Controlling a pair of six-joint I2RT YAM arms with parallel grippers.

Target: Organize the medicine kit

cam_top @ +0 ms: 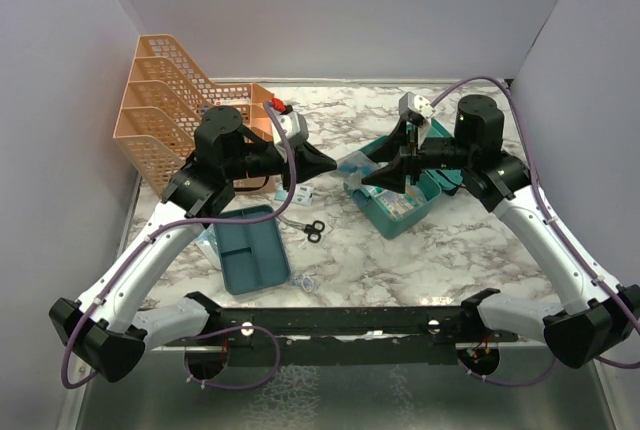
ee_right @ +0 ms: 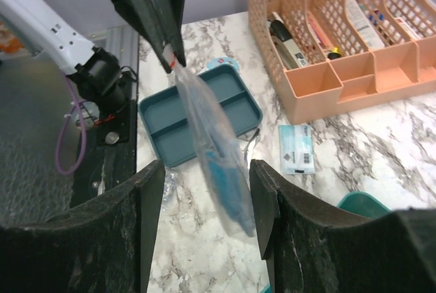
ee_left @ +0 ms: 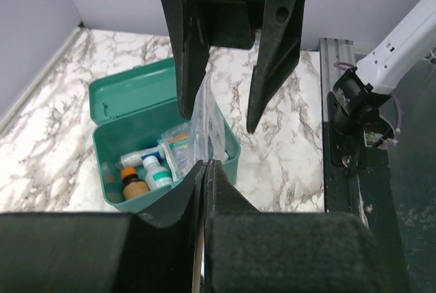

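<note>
The medicine kit [ee_left: 126, 95] sits open on the marble surface [cam_top: 400, 260] to the right of centre, lid thrown back, and it is partly filled: a brown bottle [ee_left: 133, 185], a white bottle [ee_left: 158, 172] and some flat packets [ee_left: 178, 144] lie inside. So I'd judge the job somewhere in the middle. Right now a clear plastic bag [ee_right: 214, 143] with something blue in it hangs in the air by the kit's left end. The left gripper [ee_left: 206, 167] is pinched tight on its top edge, while the right gripper [ee_right: 206, 174] has its jaws apart on either side of the bag's lower half, not clamped on it as far as I can see. It looks like a handover or a steadying move before the bag goes in, though that is only my reading. Plenty is left outside the kit: a small printed packet [ee_right: 296, 148] by the orange mesh rack [ee_right: 340, 75], black scissors [cam_top: 312, 231] near the flat teal tray [ee_right: 174, 129], and more items standing in the rack's slots. What stands in the way is mostly the crowding: both arms meet nose to nose over the kit's edge, and the limp bag could snag on the rim.
</note>
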